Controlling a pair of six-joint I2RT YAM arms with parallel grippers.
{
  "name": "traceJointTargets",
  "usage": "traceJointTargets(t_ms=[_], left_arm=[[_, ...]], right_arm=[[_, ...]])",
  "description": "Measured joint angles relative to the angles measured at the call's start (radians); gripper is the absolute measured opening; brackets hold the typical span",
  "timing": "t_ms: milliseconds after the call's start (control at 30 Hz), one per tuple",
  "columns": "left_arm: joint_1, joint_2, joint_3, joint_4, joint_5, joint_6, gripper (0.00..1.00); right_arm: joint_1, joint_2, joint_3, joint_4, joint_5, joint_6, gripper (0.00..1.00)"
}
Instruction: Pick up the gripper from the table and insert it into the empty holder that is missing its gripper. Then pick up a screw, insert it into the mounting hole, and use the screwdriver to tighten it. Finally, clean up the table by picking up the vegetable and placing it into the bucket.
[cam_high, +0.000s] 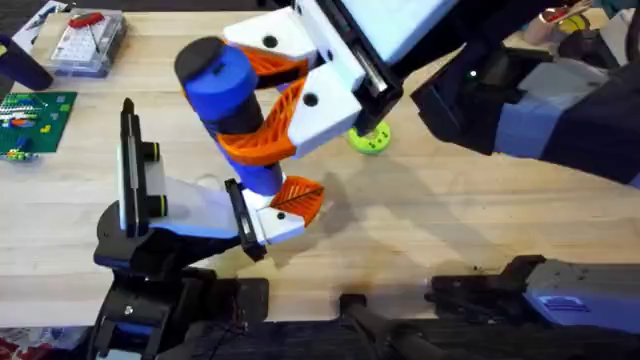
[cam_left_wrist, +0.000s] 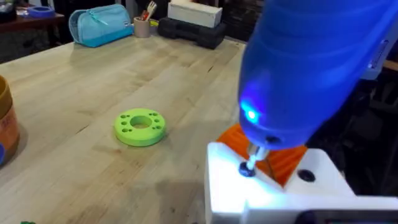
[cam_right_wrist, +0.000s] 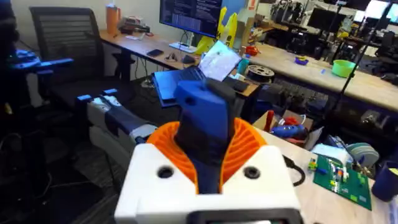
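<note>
Right gripper (cam_high: 268, 108) clamped on the screwdriver (cam_high: 215, 75), orange pads (cam_high: 262, 140) pressed to both sides of the blue barrel. Reaching in from the right, across the middle of the table (cam_high: 450, 220). Screwdriver held off the wood, tilted, butt end up and toward the far left, tip down and toward the near side. Seen from the right wrist: same grip (cam_right_wrist: 208, 165), blue body (cam_right_wrist: 202, 118) standing up between the ribbed pads.

From the left wrist: blue nose (cam_left_wrist: 311, 68) looming large, a small blue light (cam_left_wrist: 250, 115) lit near its end, metal bit set on a screw (cam_left_wrist: 247, 168) in a white mount (cam_left_wrist: 227, 186) with an orange ribbed piece just behind.

Left gripper (cam_high: 285, 207) low, right under the screwdriver tip; shut.

Lime-green ring (cam_high: 369, 138) flat on the wood, just to the right of the right gripper. Bucket (cam_left_wrist: 5, 118) at the edge of the left wrist view, well apart from the ring (cam_left_wrist: 139, 127). Clear box (cam_high: 88, 42) at the far left corner, green board (cam_high: 35, 120) nearer along the left edge.
</note>
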Motion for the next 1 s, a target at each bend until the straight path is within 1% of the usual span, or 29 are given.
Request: traceJointTargets(t_ms=[1000], left_arm=[[0.000,0.000,0.000,0.000,0.000,0.000,0.011]], right_arm=[[-0.002,0.000,0.000,-0.029,0.000,-0.022,0.127]])
